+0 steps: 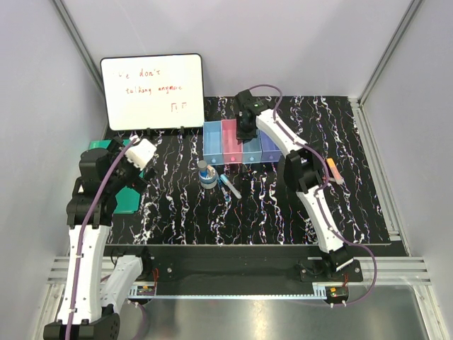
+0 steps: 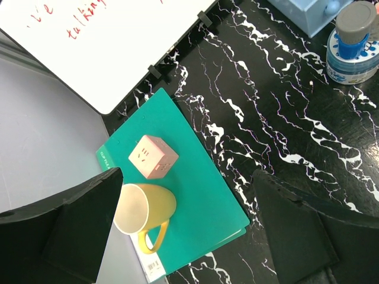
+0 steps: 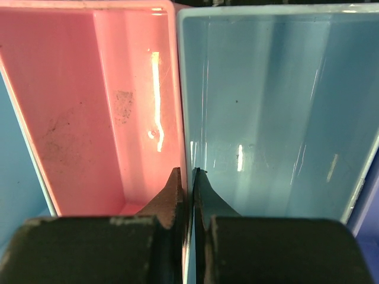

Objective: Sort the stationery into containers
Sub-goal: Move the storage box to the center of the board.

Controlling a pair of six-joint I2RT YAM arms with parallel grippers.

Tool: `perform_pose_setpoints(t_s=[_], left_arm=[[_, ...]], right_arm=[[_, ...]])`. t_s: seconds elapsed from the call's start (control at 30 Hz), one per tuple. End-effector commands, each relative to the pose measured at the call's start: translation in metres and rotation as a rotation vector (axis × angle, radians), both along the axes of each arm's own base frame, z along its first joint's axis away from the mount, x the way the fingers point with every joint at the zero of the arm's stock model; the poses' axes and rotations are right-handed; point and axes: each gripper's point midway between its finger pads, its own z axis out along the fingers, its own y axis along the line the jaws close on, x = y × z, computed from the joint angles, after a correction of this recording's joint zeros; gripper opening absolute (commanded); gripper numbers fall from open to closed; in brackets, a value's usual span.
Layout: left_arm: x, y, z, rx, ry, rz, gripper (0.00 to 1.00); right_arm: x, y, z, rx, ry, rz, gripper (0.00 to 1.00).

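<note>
The containers are four joined bins in a row: light blue [image 1: 212, 142], pink [image 1: 231, 142], light blue [image 1: 250, 149] and purple-blue [image 1: 270, 145]. My right gripper [image 3: 186, 171] is shut on the thin wall between the pink bin [image 3: 89, 106] and the light blue bin [image 3: 278, 112], one finger on each side. Both of those bins look bare inside. A white-blue tape roll [image 2: 353, 59] stands in front of the bins with a grey-capped blue cylinder [image 2: 355, 26] on it. A blue-and-white pen lies beside it. An orange pen [image 1: 335, 171] lies far right. My left gripper [image 2: 189, 231] hangs open over the green notebook, holding nothing.
A green notebook [image 2: 195, 195] lies at the table's left edge with an upright yellow mug [image 2: 142, 210] and a pink cube [image 2: 154, 155] on it. A whiteboard [image 1: 152, 92] stands at the back left. White walls enclose the table.
</note>
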Motion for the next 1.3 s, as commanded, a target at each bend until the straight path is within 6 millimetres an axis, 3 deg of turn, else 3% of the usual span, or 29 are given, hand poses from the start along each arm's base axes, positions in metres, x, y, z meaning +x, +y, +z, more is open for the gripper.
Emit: perform_pose_setpoints(t_s=[0.0, 0.2, 0.33, 0.43, 0.9, 1.27], left_arm=[[0.003, -0.003, 0.008, -0.003, -0.059, -0.020, 0.99], [0.002, -0.003, 0.005, 0.001, -0.059, -0.020, 0.99], [0.002, -0.003, 0.003, -0.003, -0.056, -0.020, 0.99], [0.002, -0.004, 0.002, -0.013, -0.057, -0.021, 0.99], [0.000, -0.012, -0.002, -0.058, -0.055, -0.041, 0.99], [0.001, -0.023, -0.012, -0.084, -0.040, -0.099, 0.99]], right_arm=[[-0.028, 0.057, -0.047, 0.149, 0.137, 0.027, 0.00], [-0.026, 0.060, -0.041, 0.160, 0.118, 0.042, 0.03], [-0.023, 0.065, -0.032, 0.179, 0.094, 0.079, 0.39], [-0.018, 0.067, -0.022, 0.185, 0.061, 0.099, 0.50], [-0.003, 0.056, 0.039, 0.152, -0.095, 0.134, 0.54], [0.001, 0.036, 0.092, 0.100, -0.219, 0.155, 0.61]])
